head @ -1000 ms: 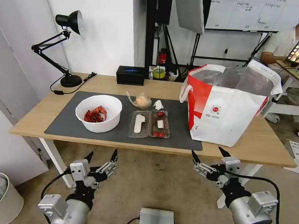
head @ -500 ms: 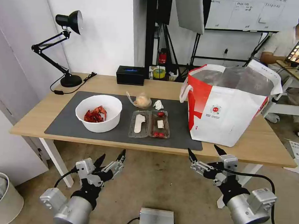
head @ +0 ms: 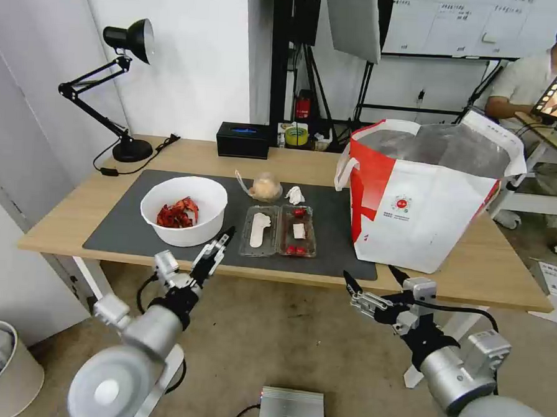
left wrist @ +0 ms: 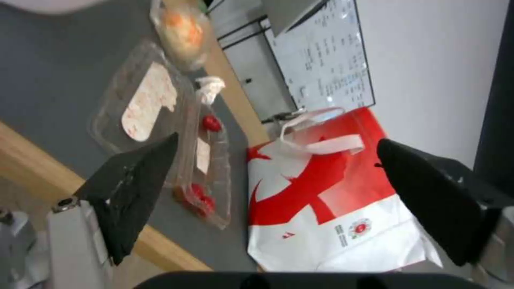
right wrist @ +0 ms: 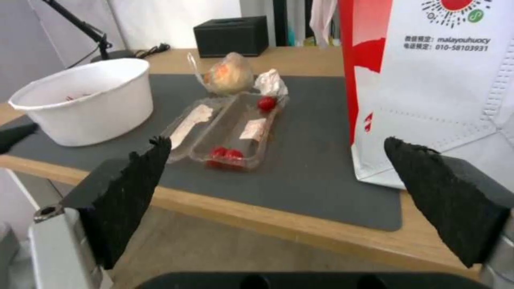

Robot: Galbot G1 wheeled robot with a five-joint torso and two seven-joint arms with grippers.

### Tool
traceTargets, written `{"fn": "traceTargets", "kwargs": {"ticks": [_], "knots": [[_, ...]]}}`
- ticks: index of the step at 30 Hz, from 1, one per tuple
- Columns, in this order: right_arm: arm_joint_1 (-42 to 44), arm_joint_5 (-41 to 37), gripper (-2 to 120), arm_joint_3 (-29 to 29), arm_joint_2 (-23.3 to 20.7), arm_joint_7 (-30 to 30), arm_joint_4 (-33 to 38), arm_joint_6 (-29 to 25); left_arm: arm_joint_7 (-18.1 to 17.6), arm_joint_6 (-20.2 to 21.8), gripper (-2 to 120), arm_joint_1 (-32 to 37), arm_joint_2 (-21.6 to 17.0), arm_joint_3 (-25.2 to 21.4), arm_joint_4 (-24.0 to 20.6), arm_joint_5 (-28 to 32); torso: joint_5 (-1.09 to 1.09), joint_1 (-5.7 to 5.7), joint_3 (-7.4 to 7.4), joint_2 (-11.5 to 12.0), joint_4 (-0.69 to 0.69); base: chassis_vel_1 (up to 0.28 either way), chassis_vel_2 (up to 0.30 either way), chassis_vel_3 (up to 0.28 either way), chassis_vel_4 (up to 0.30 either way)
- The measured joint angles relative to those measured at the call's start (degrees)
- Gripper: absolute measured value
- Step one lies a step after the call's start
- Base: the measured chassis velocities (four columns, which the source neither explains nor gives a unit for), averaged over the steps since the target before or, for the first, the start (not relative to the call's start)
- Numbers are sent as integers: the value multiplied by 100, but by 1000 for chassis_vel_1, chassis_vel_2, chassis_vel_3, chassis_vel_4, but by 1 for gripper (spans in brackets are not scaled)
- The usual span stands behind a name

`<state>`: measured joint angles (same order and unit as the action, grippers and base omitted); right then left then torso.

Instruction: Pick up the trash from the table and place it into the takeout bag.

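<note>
Tabletop [head: 481, 269]: red shells [head: 177, 213] in white bowl [head: 183, 219]

left gripper [head: 217, 250] risen to table [head: 66, 219] edge, right gripper [head: 370, 284] nudged closer

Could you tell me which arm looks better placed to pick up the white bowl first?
Probably the left: the left gripper, open, is at the table edge beside the bowl; the right gripper sits below the bag.

One white bowl [head: 183, 210], one clear clamshell box [head: 279, 231], one knotted bag [head: 265, 186], one crumpled tissue [head: 295, 195], one takeout bag [head: 425, 197], one desk lamp [head: 117, 88], one black box [head: 243, 140], two pincers.
</note>
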<state>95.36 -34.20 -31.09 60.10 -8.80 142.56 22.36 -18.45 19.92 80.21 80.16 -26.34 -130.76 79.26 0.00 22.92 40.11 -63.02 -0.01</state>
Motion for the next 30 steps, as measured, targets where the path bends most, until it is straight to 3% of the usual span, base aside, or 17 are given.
{"fn": "traceTargets", "kwargs": {"ticks": [12,21,30], "knots": [[-45,-49,100,-85,-95,-29,-107,23,-298,78,100,-912,-63,628,1027,-5,1,0,0,0,0,0,0,0,0],[-70,-41,100,-90,-111,-32,-190,23,-704,348,100,-964,70,773,1131,-52,1,0,0,0,1,0,0,0,0],[-59,-22,100,-133,-154,-32,-116,23,-876,377,100,-1206,185,833,1232,-77,0,0,-1,0,1,0,0,0,0]]}}
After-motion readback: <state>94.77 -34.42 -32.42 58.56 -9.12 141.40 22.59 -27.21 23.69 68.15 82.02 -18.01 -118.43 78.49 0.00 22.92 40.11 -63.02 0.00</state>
